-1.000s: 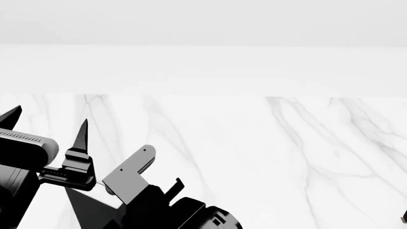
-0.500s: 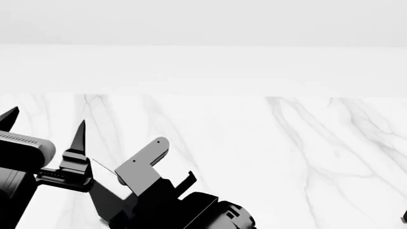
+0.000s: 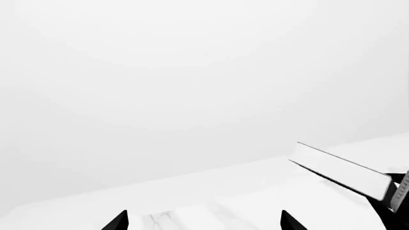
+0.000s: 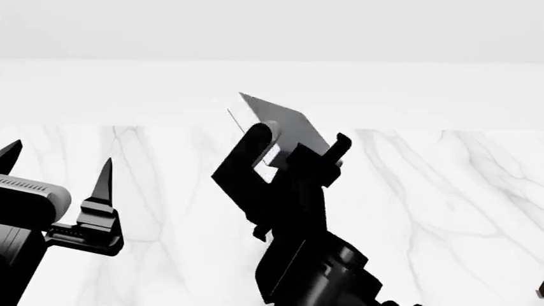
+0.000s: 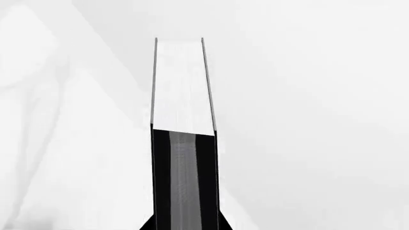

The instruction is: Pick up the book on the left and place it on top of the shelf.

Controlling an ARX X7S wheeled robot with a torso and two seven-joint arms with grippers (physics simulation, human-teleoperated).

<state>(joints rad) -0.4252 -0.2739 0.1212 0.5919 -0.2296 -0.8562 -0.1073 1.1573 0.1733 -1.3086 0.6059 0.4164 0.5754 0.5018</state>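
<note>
The book (image 4: 285, 124) is held up in the air at the middle of the head view, tilted, one grey-looking cover facing me. My right gripper (image 4: 297, 145) is shut on its lower part. The right wrist view shows the book (image 5: 182, 86) edge-on, white page edges between thin dark covers, running out from between the fingers of the right gripper (image 5: 185, 223). My left gripper (image 4: 60, 159) stands open and empty at the left, low over the marbled surface. In the left wrist view the left gripper (image 3: 204, 223) is open and the book (image 3: 338, 168) shows at one side. The shelf is out of view.
A white marbled surface (image 4: 442, 191) spreads under both arms, and a plain white wall (image 4: 272, 83) rises behind it. A small dark tip (image 4: 541, 290) shows at the right edge of the head view.
My right arm has swung up and to the right with the book, from low at the front to the middle of the head view. The left gripper has hardly moved.
</note>
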